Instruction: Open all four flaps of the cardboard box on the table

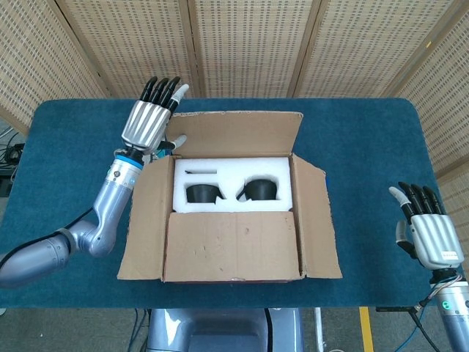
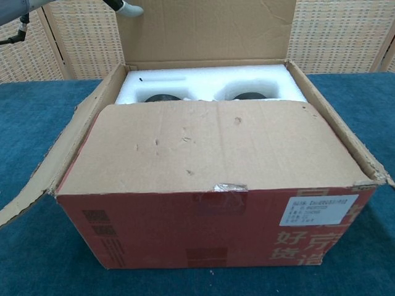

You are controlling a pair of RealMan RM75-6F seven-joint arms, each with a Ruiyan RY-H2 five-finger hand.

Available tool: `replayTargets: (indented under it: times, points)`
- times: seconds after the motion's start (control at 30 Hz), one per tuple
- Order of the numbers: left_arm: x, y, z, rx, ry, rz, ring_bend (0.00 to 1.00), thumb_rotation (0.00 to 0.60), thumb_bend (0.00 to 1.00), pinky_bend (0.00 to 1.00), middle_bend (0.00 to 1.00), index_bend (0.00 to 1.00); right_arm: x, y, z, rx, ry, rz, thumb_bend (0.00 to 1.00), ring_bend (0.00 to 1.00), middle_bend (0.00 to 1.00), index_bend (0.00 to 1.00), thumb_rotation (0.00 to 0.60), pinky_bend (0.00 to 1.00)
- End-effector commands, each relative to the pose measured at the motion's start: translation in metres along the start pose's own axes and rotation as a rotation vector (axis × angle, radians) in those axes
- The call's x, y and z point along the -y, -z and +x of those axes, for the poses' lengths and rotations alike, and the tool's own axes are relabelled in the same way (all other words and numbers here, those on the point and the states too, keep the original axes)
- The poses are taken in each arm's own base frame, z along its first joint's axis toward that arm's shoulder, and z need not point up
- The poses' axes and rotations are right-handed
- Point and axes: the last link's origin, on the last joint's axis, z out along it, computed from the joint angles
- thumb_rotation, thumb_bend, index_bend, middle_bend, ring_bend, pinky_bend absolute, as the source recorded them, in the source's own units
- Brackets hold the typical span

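The cardboard box (image 1: pixel 233 253) (image 2: pixel 216 222) stands mid-table with red printed sides. Its far flap (image 1: pixel 234 133) (image 2: pixel 203 31) is laid back and stands up behind the opening. The left flap (image 1: pixel 143 220) and right flap (image 1: pixel 315 220) hang outward. The near flap (image 1: pixel 231 246) (image 2: pixel 210 145) still lies flat over the front half. White foam (image 1: pixel 231 183) with two dark round recesses shows inside. My left hand (image 1: pixel 149 121) is raised with fingers spread, beside the far flap's left edge; only a fingertip (image 2: pixel 131 9) shows in the chest view. My right hand (image 1: pixel 429 233) hovers open at the table's right front, holding nothing.
The blue cloth table (image 1: pixel 366 139) ends close to the right hand. Woven screen panels (image 1: pixel 242 44) stand behind the table. Small items seen earlier behind the box are now hidden by the raised flap.
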Motion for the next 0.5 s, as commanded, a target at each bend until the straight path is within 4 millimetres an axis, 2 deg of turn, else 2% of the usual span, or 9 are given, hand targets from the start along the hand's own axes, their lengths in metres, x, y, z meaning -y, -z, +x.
replayTargets:
  times: [0.03,0.33,0.5]
  points:
    - [0.001,-0.006,-0.001,-0.020,-0.025,0.018,0.00,0.426,0.26,0.00,0.00,0.00,-0.001,0.001,0.000,0.000,0.000,-0.003,0.78,0.00,0.07,0.10,0.600,0.00]
    - [0.015,-0.009,0.001,-0.023,-0.062,0.054,0.00,0.425,0.26,0.00,0.00,0.00,0.001,0.001,0.001,-0.002,-0.004,0.001,0.78,0.00,0.07,0.10,0.600,0.00]
    - [0.014,-0.002,-0.001,0.030,0.029,0.049,0.00,0.424,0.26,0.00,0.00,0.00,0.002,0.002,0.002,-0.003,-0.005,0.004,0.78,0.00,0.07,0.10,0.600,0.00]
